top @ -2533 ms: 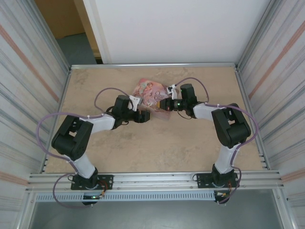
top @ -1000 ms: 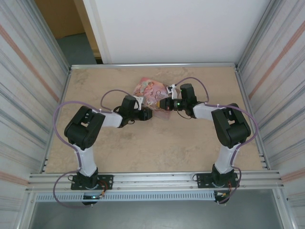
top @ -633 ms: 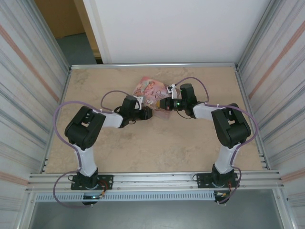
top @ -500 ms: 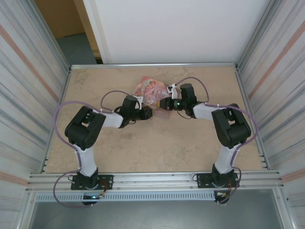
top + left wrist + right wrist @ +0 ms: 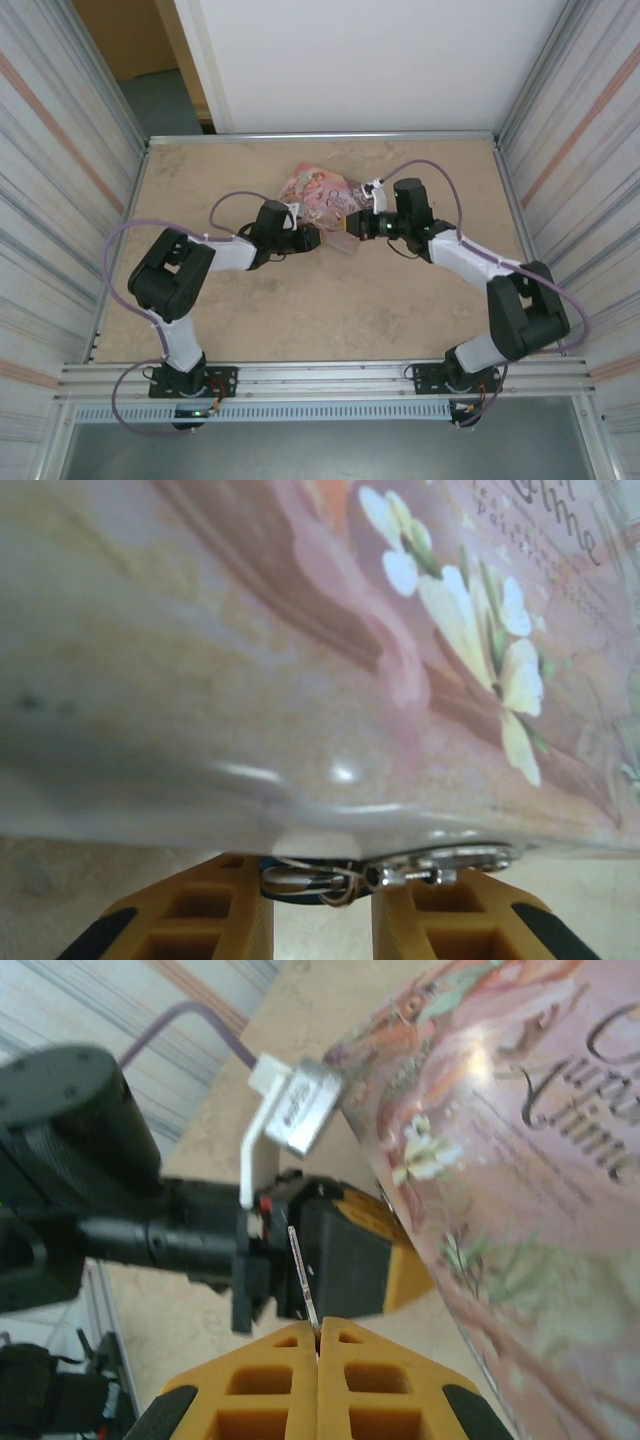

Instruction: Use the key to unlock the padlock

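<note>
Pink tin is the reference. Left gripper sits at the tin's near edge, pinching the padlock just under that edge. Right gripper, at the tin's near-right corner, is pressed together on the key, well apart from the padlock.

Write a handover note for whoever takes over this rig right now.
Left tool: appears shut on the padlock, against the pink tin's lower edge.
Right tool: shut on the key, blade pointing toward the other tool, not yet inserted.
Done: both items gripped. Left to do: insert key, turn, open it.
</note>
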